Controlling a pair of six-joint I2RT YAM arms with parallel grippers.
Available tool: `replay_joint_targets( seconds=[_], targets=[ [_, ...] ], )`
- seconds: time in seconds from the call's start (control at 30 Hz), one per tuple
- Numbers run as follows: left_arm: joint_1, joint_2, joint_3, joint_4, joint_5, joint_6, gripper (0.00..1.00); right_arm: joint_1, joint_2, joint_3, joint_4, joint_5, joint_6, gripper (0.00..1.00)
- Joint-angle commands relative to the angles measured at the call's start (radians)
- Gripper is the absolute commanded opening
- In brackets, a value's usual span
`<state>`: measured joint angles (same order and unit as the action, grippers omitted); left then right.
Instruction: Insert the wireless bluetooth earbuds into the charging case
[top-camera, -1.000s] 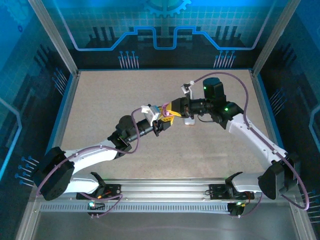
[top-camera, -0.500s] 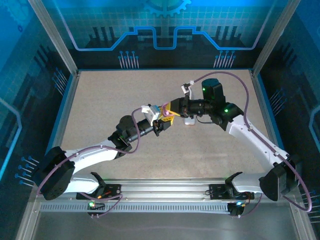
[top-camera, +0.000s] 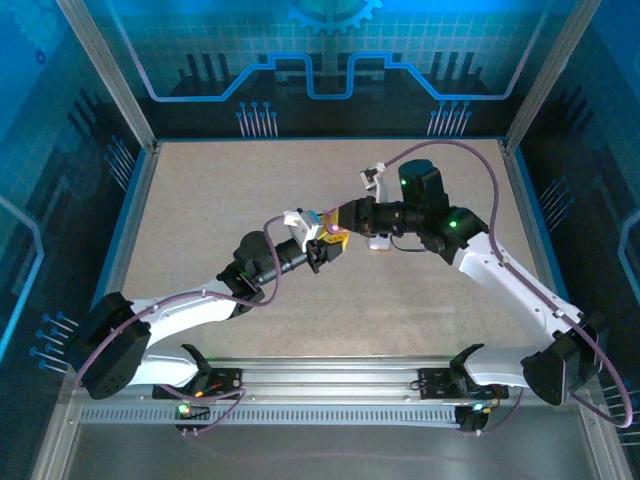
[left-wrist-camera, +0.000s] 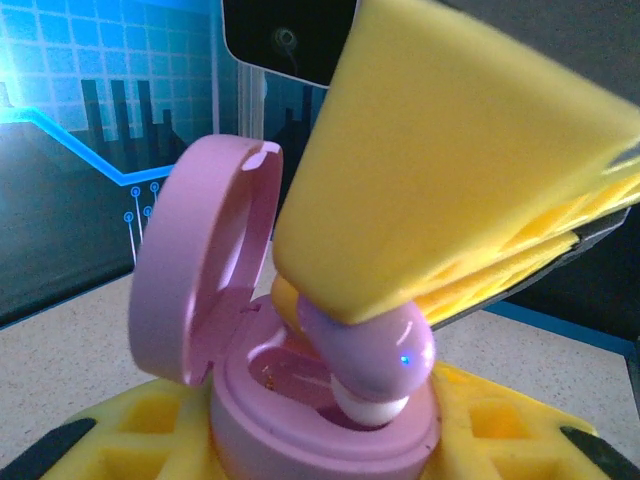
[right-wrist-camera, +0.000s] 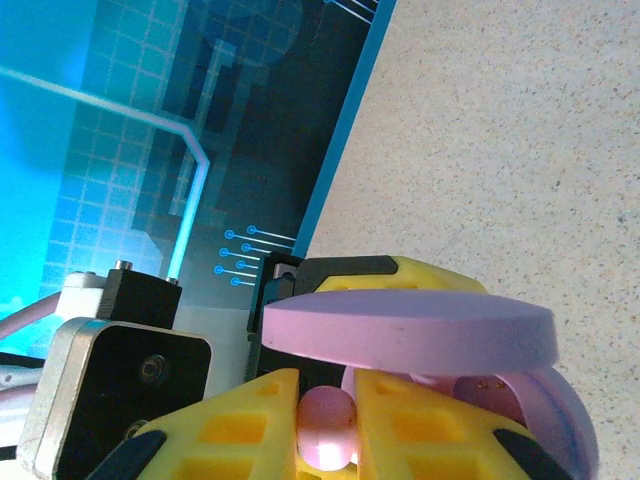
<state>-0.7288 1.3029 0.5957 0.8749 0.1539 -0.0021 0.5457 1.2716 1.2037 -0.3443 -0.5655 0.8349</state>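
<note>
From above, the two arms meet over the middle of the tabletop (top-camera: 200, 200). The left hand (top-camera: 327, 246) and the right hand (top-camera: 342, 228) are tip to tip, and the pink between them is too small to read.

At the left wrist, the left hand (left-wrist-camera: 320, 445) pinches the base of the open pink charging case (left-wrist-camera: 300, 430). Its lid (left-wrist-camera: 200, 280) stands upright on the left. The right hand (left-wrist-camera: 350, 300) reaches in from the upper right, pressed on a purple earbud (left-wrist-camera: 372, 350). The white tip of the earbud is down in the case's hollow.

At the right wrist, the right hand (right-wrist-camera: 325, 395) clamps the earbud (right-wrist-camera: 325, 435) between its yellow fingers (right-wrist-camera: 240, 425), just under the edge-on lid (right-wrist-camera: 410, 335).
</note>
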Motion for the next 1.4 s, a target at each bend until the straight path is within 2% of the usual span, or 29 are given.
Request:
replay_joint_targets(
  seconds=[0.0,0.5,0.7,0.93,1.03,1.13,1.17,1.3,1.37],
  targets=[
    [-0.011,-0.002,0.049,0.113,0.023,-0.028,0.33,0.03,0.014,0.029,-0.058,0.061,-0.054,0.2],
    [-0.011,-0.005,0.051,0.119,0.019,-0.029,0.33,0.051,0.028,0.097,-0.231,0.207,-0.149,0.26],
    [-0.011,-0.008,0.049,0.106,0.012,-0.014,0.33,0.051,0.016,0.121,-0.248,0.21,-0.145,0.34],
    [-0.01,-0.029,0.012,0.082,-0.052,0.011,0.33,0.047,-0.069,0.15,-0.204,0.143,-0.201,0.46],
    [-0.006,-0.053,-0.003,0.065,-0.082,0.02,0.32,0.034,-0.139,0.164,-0.233,0.229,-0.259,0.47],
    [0.005,-0.09,-0.021,0.037,-0.107,0.024,0.33,-0.025,-0.19,0.142,-0.273,0.36,-0.278,0.44],
    [0.008,-0.103,-0.027,0.029,-0.116,0.025,0.32,-0.059,-0.198,0.126,-0.278,0.37,-0.274,0.44],
    [0.029,-0.185,-0.053,-0.029,-0.151,0.036,0.32,-0.228,-0.168,0.037,-0.294,0.315,-0.201,0.42],
    [0.035,-0.232,-0.058,-0.068,-0.159,0.05,0.32,-0.272,-0.119,-0.003,-0.291,0.276,-0.195,0.42]
  ],
)
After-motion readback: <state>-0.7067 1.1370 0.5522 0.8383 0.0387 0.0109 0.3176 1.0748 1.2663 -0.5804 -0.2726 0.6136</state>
